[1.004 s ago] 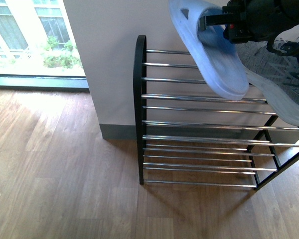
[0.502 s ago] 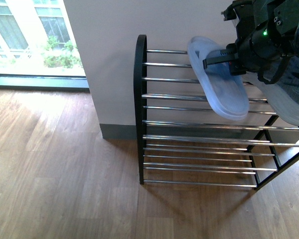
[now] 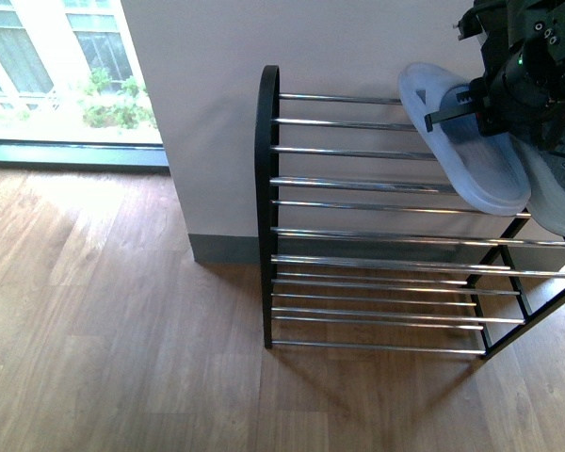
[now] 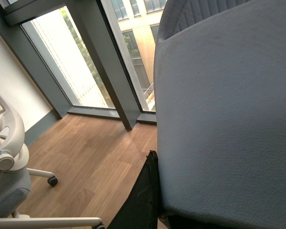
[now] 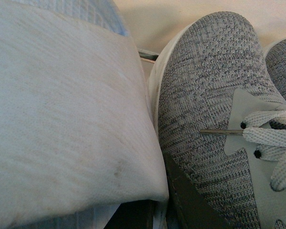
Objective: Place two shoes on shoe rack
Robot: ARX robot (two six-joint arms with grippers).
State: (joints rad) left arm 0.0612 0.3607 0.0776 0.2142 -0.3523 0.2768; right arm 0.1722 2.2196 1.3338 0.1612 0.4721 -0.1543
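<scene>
In the front view my right gripper [image 3: 455, 108] is shut on one shoe [image 3: 476, 165], whose pale sole faces the camera, toe hanging down over the upper rods of the shoe rack [image 3: 264, 188] at its right end. Right beside it the second shoe [image 3: 557, 202] rests on the rack, half cut off by the picture edge. The right wrist view shows that shoe's grey knit upper and white laces [image 5: 214, 109] close against the pale fabric of the held shoe [image 5: 62, 119], with a dark finger [image 5: 188, 202] between them. My left gripper [image 4: 145, 200] is shut, next to a grey cushion.
The rack stands against a white wall [image 3: 207, 113] on a wooden floor [image 3: 113, 320]. A tall window [image 3: 47, 75] is at the left. A grey upholstered seat [image 4: 229, 109] fills the left wrist view, with a white office chair [image 4: 5, 162] beyond it.
My right gripper has carried the shoe to the right and downward, from above the rack's middle to its right end beside the other shoe.
</scene>
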